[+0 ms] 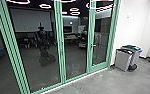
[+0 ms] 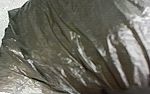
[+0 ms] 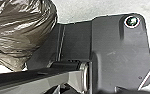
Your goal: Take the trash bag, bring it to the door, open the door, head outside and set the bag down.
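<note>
Brown and creased, the bag (image 3: 23, 30) hangs close by my base (image 3: 116, 50), gathered into pleats, likely so it won't swing into the green door (image 1: 101, 40); whether either tool is clamped or apart, I can't tell.

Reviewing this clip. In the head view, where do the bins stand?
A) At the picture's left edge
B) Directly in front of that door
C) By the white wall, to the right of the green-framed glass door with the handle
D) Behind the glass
C: the bins stand by the white wall, just past the right side of the green-framed glass door.
</note>
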{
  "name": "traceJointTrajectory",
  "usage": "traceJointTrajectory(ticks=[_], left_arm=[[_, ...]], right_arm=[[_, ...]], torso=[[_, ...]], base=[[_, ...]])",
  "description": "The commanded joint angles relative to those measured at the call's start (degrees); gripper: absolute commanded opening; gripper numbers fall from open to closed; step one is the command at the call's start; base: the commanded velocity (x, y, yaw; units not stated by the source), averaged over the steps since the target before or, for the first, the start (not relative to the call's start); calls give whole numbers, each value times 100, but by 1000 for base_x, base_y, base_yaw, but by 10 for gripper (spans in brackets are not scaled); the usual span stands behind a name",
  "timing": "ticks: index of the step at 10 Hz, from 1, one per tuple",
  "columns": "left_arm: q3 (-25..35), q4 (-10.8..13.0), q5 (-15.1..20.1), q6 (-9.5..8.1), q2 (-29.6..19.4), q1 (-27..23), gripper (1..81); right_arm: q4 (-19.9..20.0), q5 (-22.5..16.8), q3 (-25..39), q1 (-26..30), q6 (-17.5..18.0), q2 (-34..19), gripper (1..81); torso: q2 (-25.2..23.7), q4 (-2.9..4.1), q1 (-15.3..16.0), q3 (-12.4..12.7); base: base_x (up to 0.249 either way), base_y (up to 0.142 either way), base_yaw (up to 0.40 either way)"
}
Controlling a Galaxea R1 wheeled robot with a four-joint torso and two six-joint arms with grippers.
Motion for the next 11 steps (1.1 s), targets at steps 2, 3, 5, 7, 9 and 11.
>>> traceJointTrajectory(ticks=[2, 3, 5, 7, 9, 11], left_arm=[[-13, 6, 339, 23, 4, -454, 10], [-13, 6, 339, 31, 12, -454, 10], [-13, 6, 339, 31, 3, -454, 10], [-13, 6, 330, 31, 3, -445, 10], [-13, 6, 331, 31, 3, -445, 10], [-13, 6, 331, 31, 3, -445, 10]], right_arm=[[-11, -267, 35, 306, -15, 65, 811], [-11, -267, 35, 298, -15, 65, 811], [-11, -267, 35, 306, -15, 65, 811], [-11, -258, 35, 288, -15, 65, 811], [-29, -214, 35, 280, -15, 65, 811], [-29, -206, 35, 280, -15, 65, 811]], torso=[[0, 0, 0, 0], [0, 0, 0, 0], [0, 0, 0, 0], [0, 0, 0, 0], [0, 0, 0, 0], [0, 0, 0, 0]], base=[[145, -90, 0], [144, -90, 0], [145, -90, 0], [144, -90, 0], [144, -90, 0], [144, -90, 0]])
